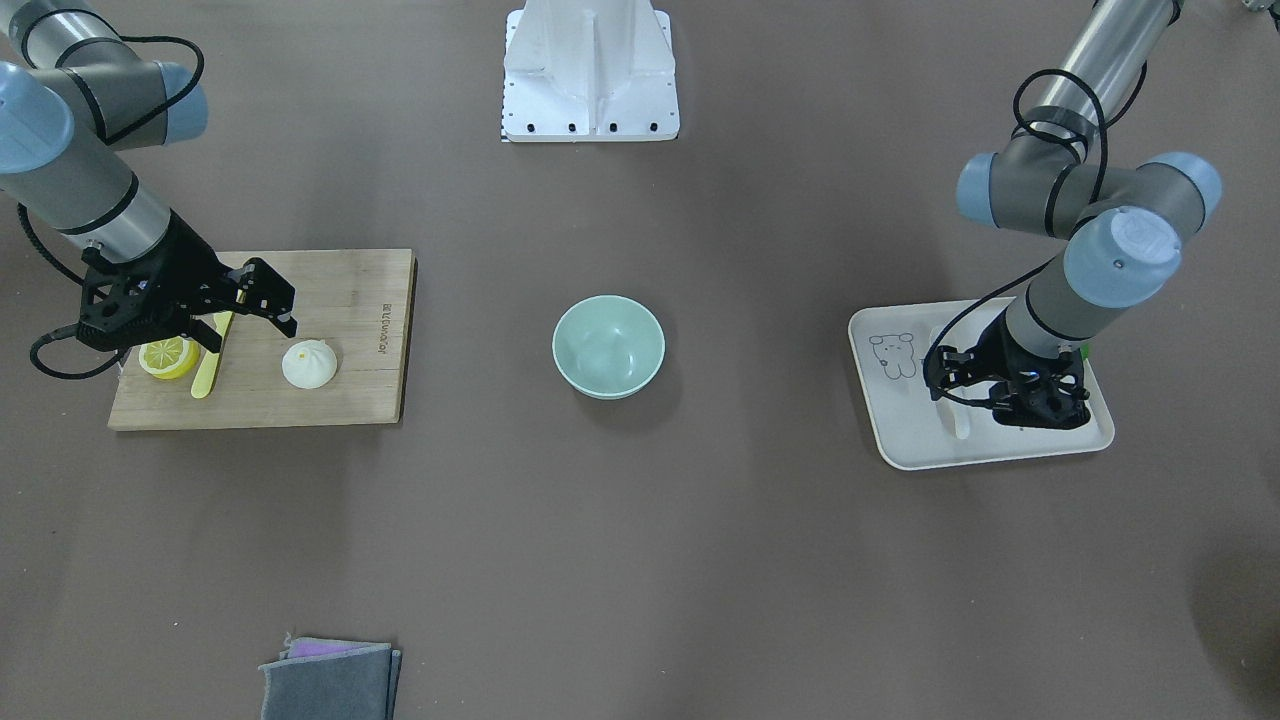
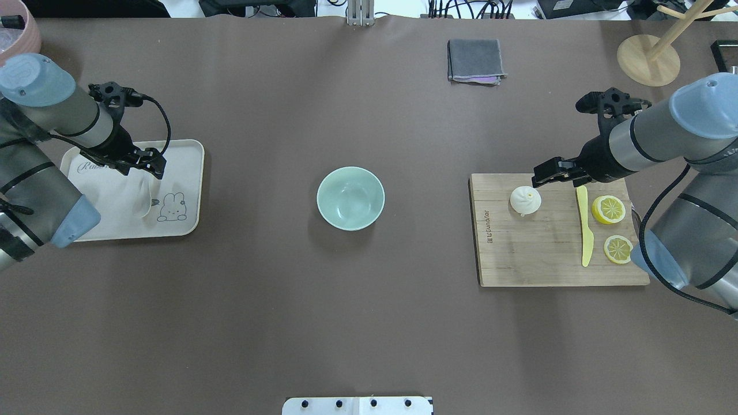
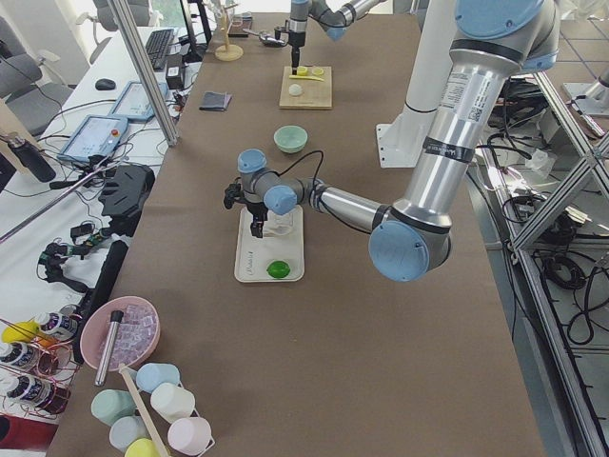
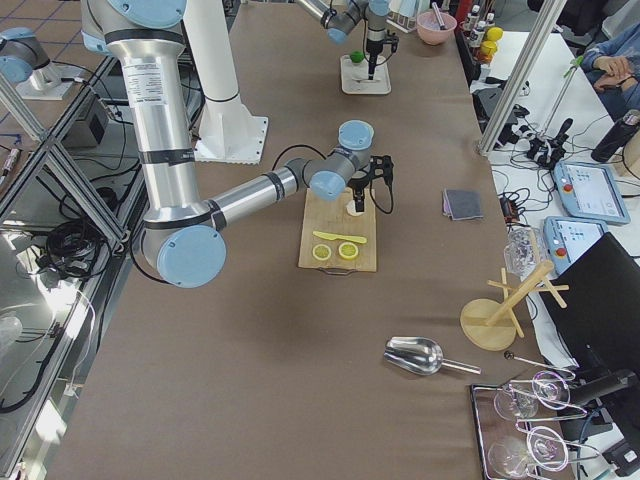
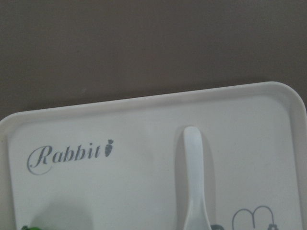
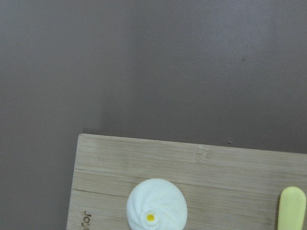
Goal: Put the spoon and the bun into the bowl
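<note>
Overhead exterior: nothing is in the bowl (image 2: 331, 185) yet. The bun (image 2: 525, 199) lies at its 3 o'clock and the spoon (image 5: 194, 177) at 9 o'clock. The right end effector (image 2: 539, 180) hovers by the bun, seemingly spread and empty. The left end effector (image 2: 154, 168) is open.

— Where is the bowl (image 2: 350, 198)?
— Upright at the middle of the desk (image 2: 369, 323); round, pale mint green.
— The bun (image 2: 525, 200)?
— White, swirl up, toward the desk's end on the robot's right.
— The spoon (image 5: 194, 182)?
— White, lying flat near the opposite end, handle toward the far edge.
</note>
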`<state>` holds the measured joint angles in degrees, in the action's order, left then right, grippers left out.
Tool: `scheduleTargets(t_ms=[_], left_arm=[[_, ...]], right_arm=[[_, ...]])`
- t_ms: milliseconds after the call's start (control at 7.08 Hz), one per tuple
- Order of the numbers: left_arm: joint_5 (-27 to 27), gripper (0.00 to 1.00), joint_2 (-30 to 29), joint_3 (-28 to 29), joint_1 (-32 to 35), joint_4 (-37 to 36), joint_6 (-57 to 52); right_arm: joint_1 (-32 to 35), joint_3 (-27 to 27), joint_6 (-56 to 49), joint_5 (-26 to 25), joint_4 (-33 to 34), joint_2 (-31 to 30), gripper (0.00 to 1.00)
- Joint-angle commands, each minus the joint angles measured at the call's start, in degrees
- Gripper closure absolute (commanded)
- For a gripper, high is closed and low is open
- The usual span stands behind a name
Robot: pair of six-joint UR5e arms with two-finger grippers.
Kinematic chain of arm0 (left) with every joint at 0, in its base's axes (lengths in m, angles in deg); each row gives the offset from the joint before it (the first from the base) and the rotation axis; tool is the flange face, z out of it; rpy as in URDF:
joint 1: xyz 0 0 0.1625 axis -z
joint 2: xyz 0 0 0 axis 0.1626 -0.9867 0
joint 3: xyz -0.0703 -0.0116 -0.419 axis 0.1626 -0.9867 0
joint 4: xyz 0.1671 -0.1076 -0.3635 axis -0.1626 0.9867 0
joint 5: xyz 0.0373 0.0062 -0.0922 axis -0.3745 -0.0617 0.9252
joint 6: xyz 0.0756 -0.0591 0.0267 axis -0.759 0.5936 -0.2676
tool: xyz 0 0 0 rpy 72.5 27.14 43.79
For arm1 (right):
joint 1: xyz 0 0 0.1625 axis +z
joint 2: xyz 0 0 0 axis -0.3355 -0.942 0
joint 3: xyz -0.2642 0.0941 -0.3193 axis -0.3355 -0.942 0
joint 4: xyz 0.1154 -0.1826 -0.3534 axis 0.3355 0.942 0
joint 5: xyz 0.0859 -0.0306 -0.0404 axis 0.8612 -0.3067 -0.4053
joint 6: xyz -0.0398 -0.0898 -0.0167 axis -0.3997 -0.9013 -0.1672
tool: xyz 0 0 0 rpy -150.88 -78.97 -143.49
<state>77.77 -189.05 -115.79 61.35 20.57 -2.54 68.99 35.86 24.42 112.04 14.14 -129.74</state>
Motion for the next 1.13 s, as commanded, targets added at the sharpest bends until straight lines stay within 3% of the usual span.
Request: scheduleTargets(t_ms=[0, 282, 424, 706, 988], left_arm=[[-0.01, 0.69, -0.02, 0.14, -0.66, 0.14, 0.25], [0.26, 1.0, -0.11, -0.38, -0.66, -0.03, 0.25], [0.43, 1.0, -0.46, -1.43, -0.66, -0.04, 0.33], [0.52, 1.0, -2.9, -9.05, -1.88, -0.47, 6.78], [-0.44, 1.0, -12.28, -8.92, -9.24, -0.48, 19.18]], right_arm=[[-0.08, -0.01, 0.38, -0.06, 0.07, 0.18, 0.07], [-0.17, 0.16, 0.46, -0.06, 0.07, 0.27, 0.06], [-0.17, -0.01, 0.46, -0.06, -0.02, 0.53, 0.06], [-0.52, -1.32, 0.55, -0.24, 0.16, 1.93, 0.06], [-2.45, -4.21, 1.52, -2.69, 0.16, 4.3, 0.07]])
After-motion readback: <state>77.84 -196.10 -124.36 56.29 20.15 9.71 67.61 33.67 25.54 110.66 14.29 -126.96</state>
